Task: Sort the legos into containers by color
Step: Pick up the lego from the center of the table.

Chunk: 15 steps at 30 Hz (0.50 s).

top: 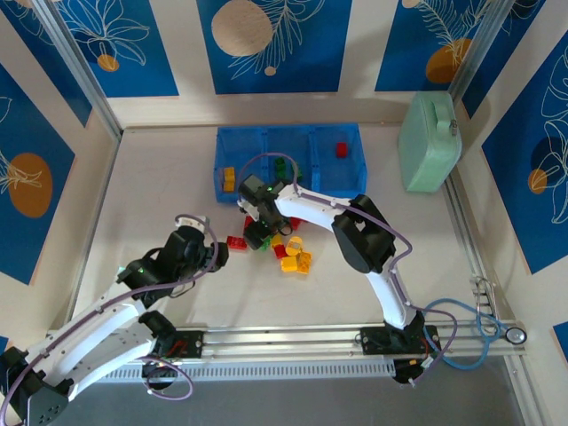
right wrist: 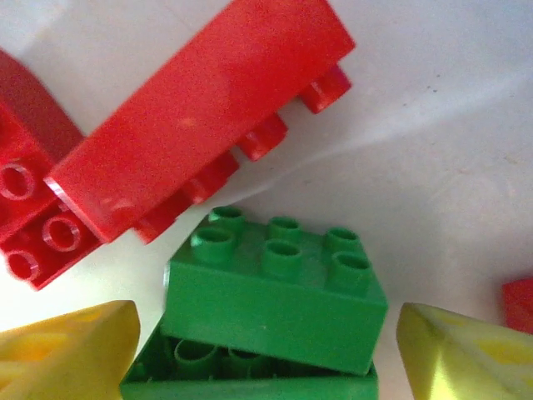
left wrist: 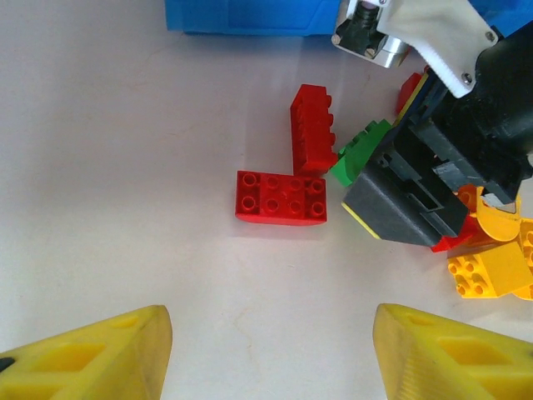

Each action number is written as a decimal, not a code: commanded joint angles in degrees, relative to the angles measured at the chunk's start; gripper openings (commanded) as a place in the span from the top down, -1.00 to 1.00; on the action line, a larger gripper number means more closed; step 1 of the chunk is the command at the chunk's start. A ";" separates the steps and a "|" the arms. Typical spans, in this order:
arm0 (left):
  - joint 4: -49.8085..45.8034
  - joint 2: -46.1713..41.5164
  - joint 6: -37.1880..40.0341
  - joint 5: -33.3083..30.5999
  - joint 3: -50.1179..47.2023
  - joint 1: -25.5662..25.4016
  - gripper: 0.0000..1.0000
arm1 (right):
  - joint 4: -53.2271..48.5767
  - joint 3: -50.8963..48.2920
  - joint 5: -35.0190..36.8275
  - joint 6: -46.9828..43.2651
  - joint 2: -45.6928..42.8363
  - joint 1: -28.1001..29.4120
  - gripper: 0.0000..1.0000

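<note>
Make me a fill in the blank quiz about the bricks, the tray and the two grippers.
1. The stacked brick between the right gripper's fingers is ____.
2. The lone brick in the tray's right compartment is ____.
3. The flat brick before the left gripper is ____.
4. The mint case stands to the tray's ____.

Missing words: green; red; red; right.
</note>
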 commanded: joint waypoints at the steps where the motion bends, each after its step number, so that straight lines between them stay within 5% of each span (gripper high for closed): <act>1: -1.55 -0.99 -0.73 -1.39 -0.79 -0.40 -0.30 | 0.49 2.02 2.81 1.72 1.79 0.35 -0.53; 15: -2.22 -1.79 -0.34 -2.35 -1.44 -0.40 -0.28 | 0.08 1.74 4.60 2.82 -0.62 1.52 -0.09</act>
